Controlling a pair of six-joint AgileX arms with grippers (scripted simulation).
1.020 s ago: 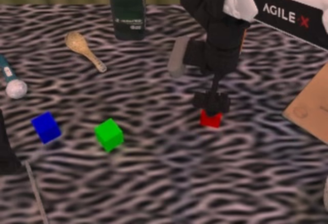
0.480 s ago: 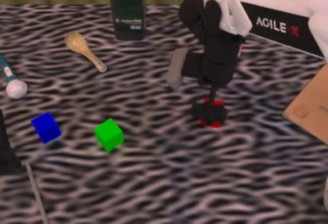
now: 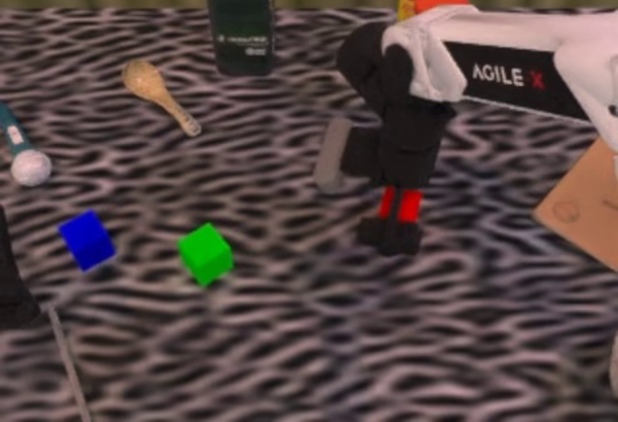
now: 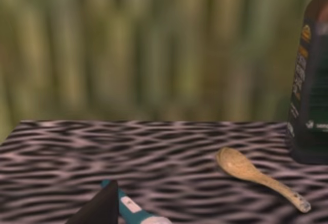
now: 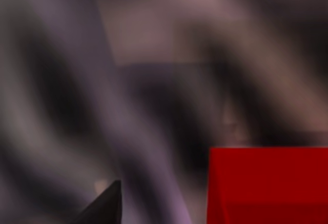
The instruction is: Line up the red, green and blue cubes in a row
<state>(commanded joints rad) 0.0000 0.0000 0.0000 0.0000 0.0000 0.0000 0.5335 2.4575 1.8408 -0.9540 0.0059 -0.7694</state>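
Your right gripper [image 3: 391, 237] is low over the table [image 3: 290, 345], right of the middle, and the red cube [image 3: 399, 204] shows as two red strips just behind the dark fingertips in the top view. In the right wrist view the red cube [image 5: 269, 185] fills one corner, very near the camera, with one dark fingertip [image 5: 105, 203] apart from it. I judge that you are at the grasping step for this cube, but I cannot tell if the jaws are open, closed, or already pressing on it, because the arm hides them from above.

To do this step well, make sure the cube sits between the two fingers and not beside them, and close only when both fingers are level with its sides. Then lift straight up a little before you travel, so the cube does not drag on the patterned cloth.

The green cube [image 3: 206, 253] and the blue cube [image 3: 87, 239] lie well apart from it on the left side, near each other and almost in one line. The red cube probably should go just right of the green one, in that same line.

Your left gripper [image 4: 97, 211] is parked at the left edge, near the teal-and-white handled item.
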